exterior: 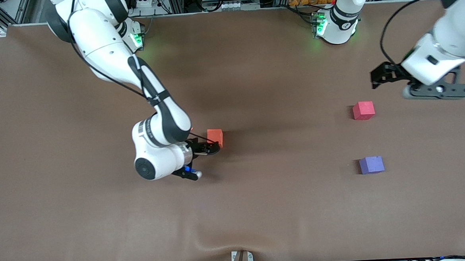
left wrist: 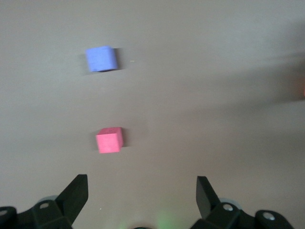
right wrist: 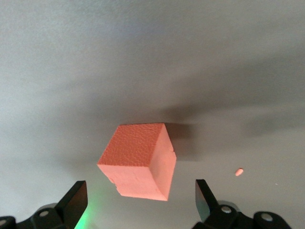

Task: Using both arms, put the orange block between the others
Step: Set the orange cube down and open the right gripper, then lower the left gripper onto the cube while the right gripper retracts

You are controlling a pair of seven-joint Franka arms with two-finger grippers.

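Front view takes in the whole brown table, with both arms' green-lit bases along its upper edge. The right arm reaches down across the table to near its middle; the left arm hangs over its own end of the table and is moving.

The right gripper sits low, just beside the orange block, which lies on the table near the middle, well apart from the other two. The front view shows its fingers standing apart. The right wrist view does too: two dark fingers spread wide, the orange block ahead of them, free of both and resting on the cloth. A tiny orange crumb lies near it, seen in the front view too.

The left gripper hovers over the table near the red block. The left wrist view shows its fingers spread with nothing between them, and ahead the red block and purple block, apart from each other.

The purple block lies nearer the front camera than the red one, with a bare gap between them.
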